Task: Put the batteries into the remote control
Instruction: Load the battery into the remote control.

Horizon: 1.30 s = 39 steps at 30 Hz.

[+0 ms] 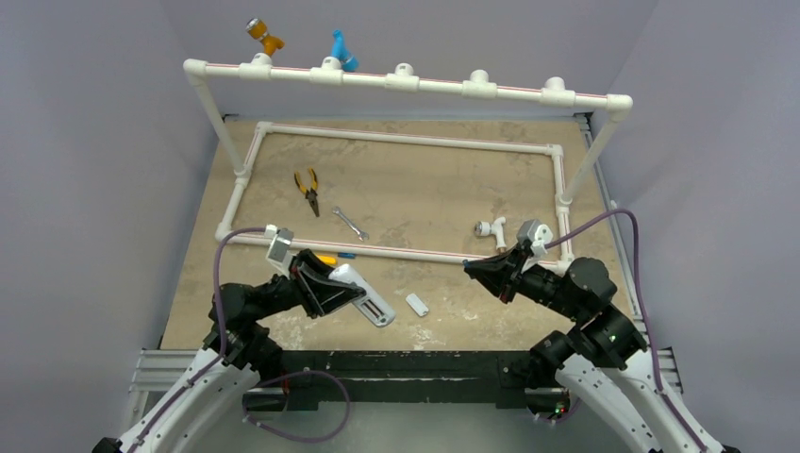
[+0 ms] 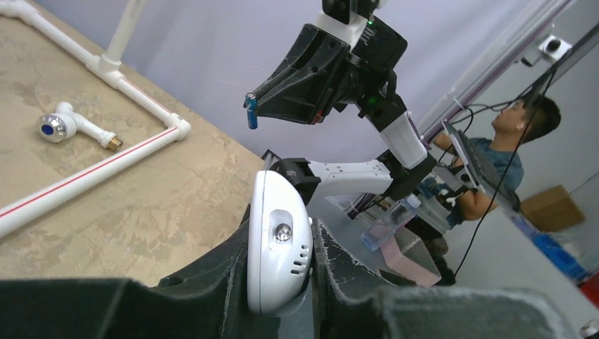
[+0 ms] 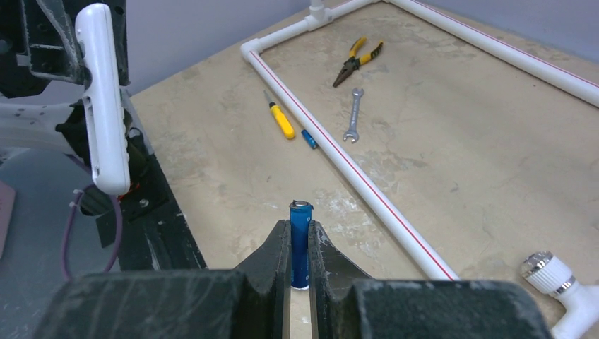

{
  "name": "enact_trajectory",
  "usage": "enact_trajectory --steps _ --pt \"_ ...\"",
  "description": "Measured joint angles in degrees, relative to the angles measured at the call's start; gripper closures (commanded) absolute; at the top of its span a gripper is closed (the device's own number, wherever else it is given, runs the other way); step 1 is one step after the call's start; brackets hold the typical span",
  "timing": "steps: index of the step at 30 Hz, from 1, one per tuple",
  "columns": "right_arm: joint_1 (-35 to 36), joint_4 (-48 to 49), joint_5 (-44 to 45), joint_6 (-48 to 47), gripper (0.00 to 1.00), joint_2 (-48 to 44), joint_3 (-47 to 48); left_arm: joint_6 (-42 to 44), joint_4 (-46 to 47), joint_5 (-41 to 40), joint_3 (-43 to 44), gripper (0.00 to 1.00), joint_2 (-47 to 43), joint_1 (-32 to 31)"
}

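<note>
Plain lavender walls (image 1: 85, 142) on three sides of mottled tan desk (image 1: 434, 184); past its edge a man (image 2: 510, 145) in teal shirt, cardboard box (image 2: 552, 207).

- No text, brand, number or sign can be read in any view.
- On the remote control (image 2: 279, 247) and the battery (image 3: 300, 236), any print is too small or blurred to tell.

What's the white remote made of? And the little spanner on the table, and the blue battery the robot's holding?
The remote control looks like smooth, glossy white plastic: light glints off its rounded shell. The spanner looks like bare metal, silver-grey and slightly shiny. The battery has a shiny blue wrap, probably film over metal, with a silvery cap on top.
</note>
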Motion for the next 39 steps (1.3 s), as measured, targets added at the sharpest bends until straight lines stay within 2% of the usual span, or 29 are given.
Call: enact_trajectory --steps 7,10,17,20,26,30,39 --pt "1.55 -2.32 7.61 0.26 1.0 3.41 0.0 -8.55 0.31 -7.06 -1.25 1.0 3.34 0.0" --pt "4.61 -2.45 13.27 0.7 1.0 5.2 0.0 -10.95 -1.57 -10.19 -1.36 1.0 4.63 -0.02" --pt "25.79 -1.55 32.24 1.22 1.0 17.99 1.44 -15.23 -3.8 -14.53 -2.27 1.0 9.66 -0.07" --pt "29.49 -1.95 35.93 1.68 1.0 24.35 3.74 -16.55 -3.58 -15.63 -3.69 1.0 11.52 -0.07" --pt "29.62 -10.12 31.26 1.64 1.0 31.8 18.56 -18.38 -0.81 -17.84 -7.93 1.0 13.73 -2.03" --pt "29.7 -14.38 26.97 3.32 1.0 34.71 27.08 -19.74 6.03 -19.58 -11.02 1.0 19.32 -5.86" --pt "29.7 -22.6 23.67 8.76 1.0 42.16 30.32 -24.2 23.91 -22.88 -12.68 1.0 33.64 -9.51"
